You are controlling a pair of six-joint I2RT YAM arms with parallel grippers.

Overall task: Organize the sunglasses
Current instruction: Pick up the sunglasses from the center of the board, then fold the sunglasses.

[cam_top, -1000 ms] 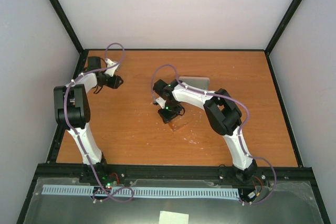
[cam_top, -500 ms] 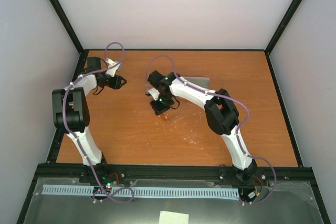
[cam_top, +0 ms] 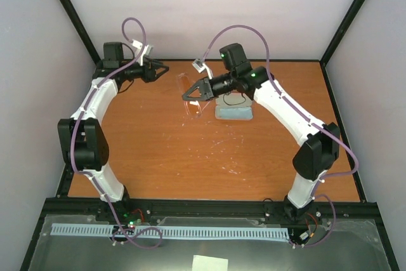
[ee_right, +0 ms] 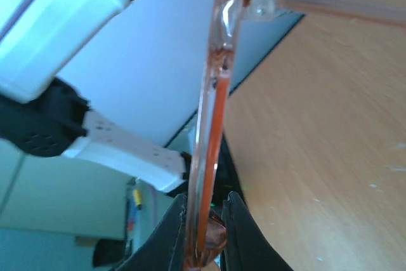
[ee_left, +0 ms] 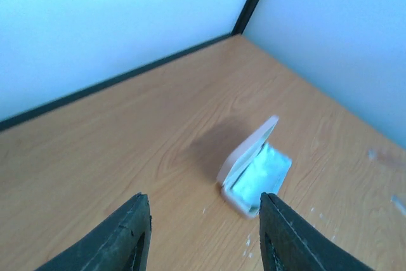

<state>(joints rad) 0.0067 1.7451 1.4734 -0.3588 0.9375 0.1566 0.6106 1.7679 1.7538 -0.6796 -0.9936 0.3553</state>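
The right gripper [cam_top: 189, 95] is clamped on the sunglasses [cam_top: 194, 107] and holds them off the table [cam_top: 158, 157], over its far middle part. In the right wrist view the sunglasses [ee_right: 212, 118] stand edge-on, with the bottom of the frame pinched between the two fingers [ee_right: 176, 236] and one arm sticking out to the right at the top. The case [cam_top: 234, 111] lies open on the table just right of the sunglasses, apart from them. The left wrist view shows a pale blue cloth [ee_left: 259, 174] lying in the case [ee_left: 244, 157] (its lid is tilted up). The left gripper [cam_top: 161, 68] hangs at the far left with its jaws spread, gripping nothing, near the sunglasses but not touching them.
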